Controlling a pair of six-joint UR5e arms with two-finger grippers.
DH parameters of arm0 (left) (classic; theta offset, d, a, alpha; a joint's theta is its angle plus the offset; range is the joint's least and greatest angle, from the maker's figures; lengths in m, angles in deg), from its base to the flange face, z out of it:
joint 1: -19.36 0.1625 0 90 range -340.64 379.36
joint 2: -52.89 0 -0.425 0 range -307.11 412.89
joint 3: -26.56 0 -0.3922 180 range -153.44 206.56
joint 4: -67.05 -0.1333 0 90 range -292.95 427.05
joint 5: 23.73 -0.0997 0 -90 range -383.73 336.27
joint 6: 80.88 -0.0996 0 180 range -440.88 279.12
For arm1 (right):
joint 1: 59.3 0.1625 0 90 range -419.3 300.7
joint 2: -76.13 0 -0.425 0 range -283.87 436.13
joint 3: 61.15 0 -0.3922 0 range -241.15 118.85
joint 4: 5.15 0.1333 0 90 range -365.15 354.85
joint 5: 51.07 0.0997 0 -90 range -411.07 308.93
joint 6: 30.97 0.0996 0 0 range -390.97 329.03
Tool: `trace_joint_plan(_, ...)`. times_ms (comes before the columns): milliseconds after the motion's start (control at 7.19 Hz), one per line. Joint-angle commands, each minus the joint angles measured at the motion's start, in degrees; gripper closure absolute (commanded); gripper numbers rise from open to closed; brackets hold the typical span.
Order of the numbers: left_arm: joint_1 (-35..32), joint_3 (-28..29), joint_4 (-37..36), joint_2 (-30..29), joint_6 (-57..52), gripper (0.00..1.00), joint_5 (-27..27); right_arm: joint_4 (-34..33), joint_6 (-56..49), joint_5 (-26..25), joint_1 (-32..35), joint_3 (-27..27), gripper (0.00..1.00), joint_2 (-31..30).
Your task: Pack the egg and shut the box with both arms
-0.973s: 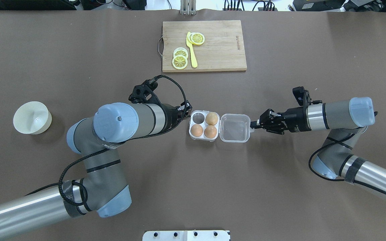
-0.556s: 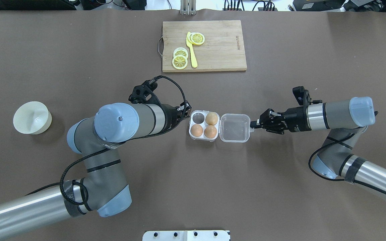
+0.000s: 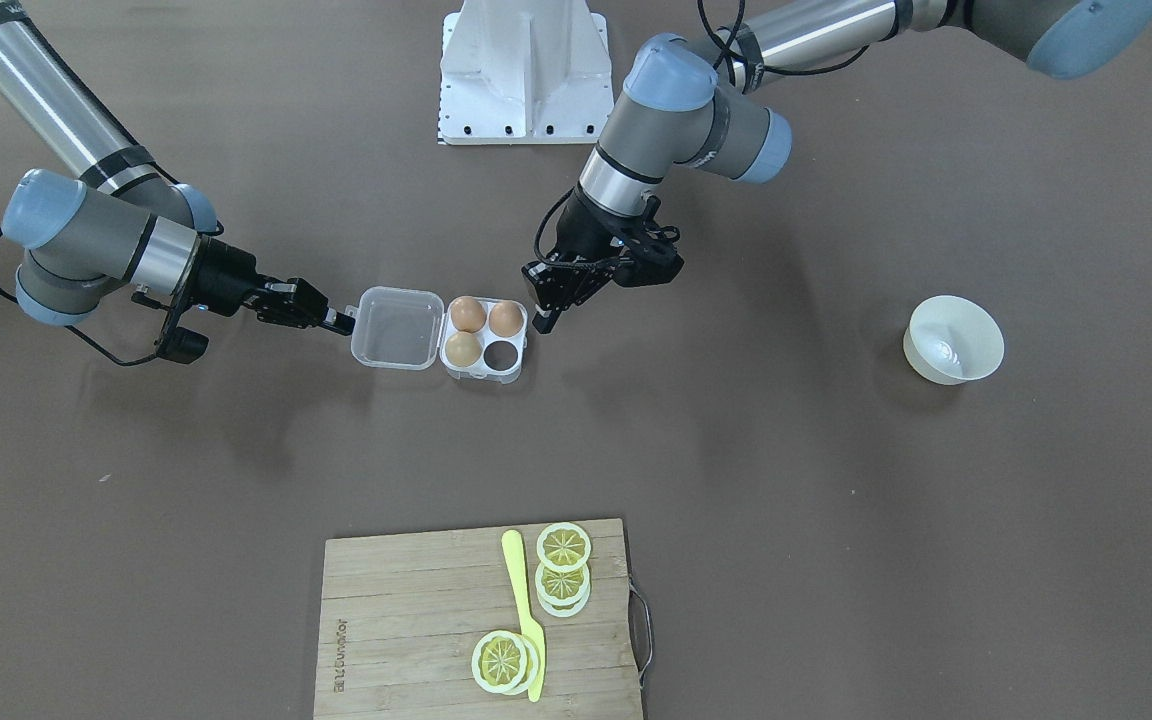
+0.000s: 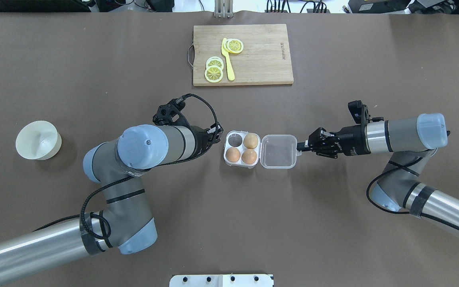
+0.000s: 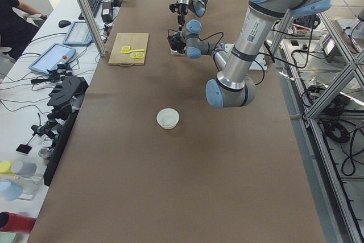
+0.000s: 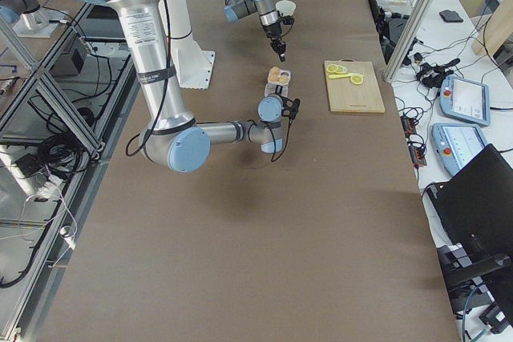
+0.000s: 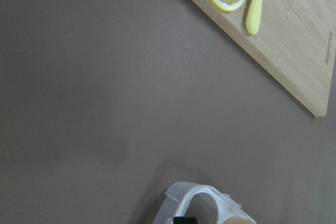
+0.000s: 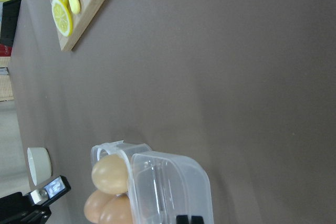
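Observation:
The clear box [image 4: 242, 148] lies open at mid-table, its lid [image 4: 279, 151] flat to the right. Two alike reddish-brown eggs [image 4: 233, 154] [image 4: 249, 156] fill the near cells and a paler tan egg [image 4: 250, 140] the far right cell. The far left cell [image 4: 236, 139] is empty. My right gripper [image 4: 299, 148] is shut on the lid's outer edge, as the right wrist view [image 8: 189, 219] shows. My left gripper [image 3: 546, 318] is shut and empty, its tips just beside the box's left rim; my wrist hides it from overhead.
An off-white bowl [image 4: 38, 140] stands at the far left. A wooden cutting board [image 4: 261, 56] with lemon slices [image 4: 214, 69] and a yellow knife [image 4: 228, 59] lies at the back centre. The white base plate [image 4: 221, 280] is at the near edge.
My left arm has come down slightly beside the box. My right gripper has shifted a little left and away with the lid edge, and the box has slid slightly left.

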Motion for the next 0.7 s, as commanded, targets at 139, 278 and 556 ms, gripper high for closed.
trace_joint_plan(139, 0.0, 5.4, 0.8, -3.0, 0.1, 1.0, -1.7, 0.0, 0.2, 0.1, 1.0, 0.2, 0.97, -0.1)
trace_joint_plan(278, 0.1, 6.8, 1.5, -3.8, 0.1, 1.0, -1.8, 0.0, 0.2, 0.2, 1.2, 0.2, 0.97, -0.1)
trace_joint_plan(556, 0.2, 7.6, 1.5, -4.0, 0.1, 1.0, -1.8, 0.0, 0.2, 0.4, 1.4, 0.2, 0.97, -0.1)
